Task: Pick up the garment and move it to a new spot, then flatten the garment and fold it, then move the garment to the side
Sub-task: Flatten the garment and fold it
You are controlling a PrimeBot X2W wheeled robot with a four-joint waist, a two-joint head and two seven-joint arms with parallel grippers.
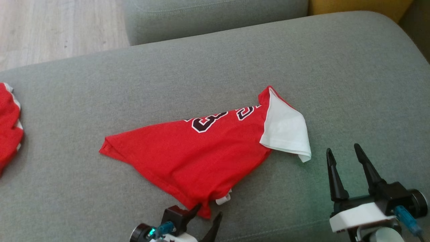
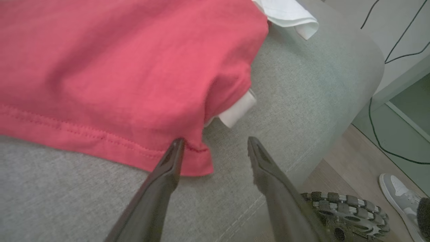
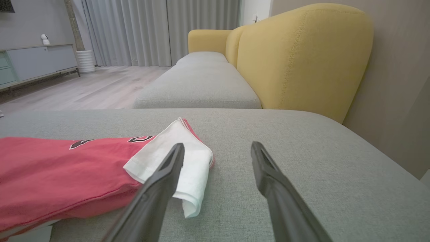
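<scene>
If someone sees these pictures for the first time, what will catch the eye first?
The bright red cloth garment with dark numbers and a white sleeve lies crumpled in the middle of the grey fabric sofa cushion. The left gripper is open at its near corner; the right gripper is open beside the sleeve, apart from it.

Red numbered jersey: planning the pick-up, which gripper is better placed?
Likely left: the left gripper, open, brackets the red jersey's near corner; the right gripper, open, sits apart from its white sleeve.

Grey sofa seat (image 1: 235, 60); yellow backrest (image 3: 302, 57); 2nd red cloth (image 1: 8, 124) at left edge; wood floor (image 1: 50, 30).
</scene>
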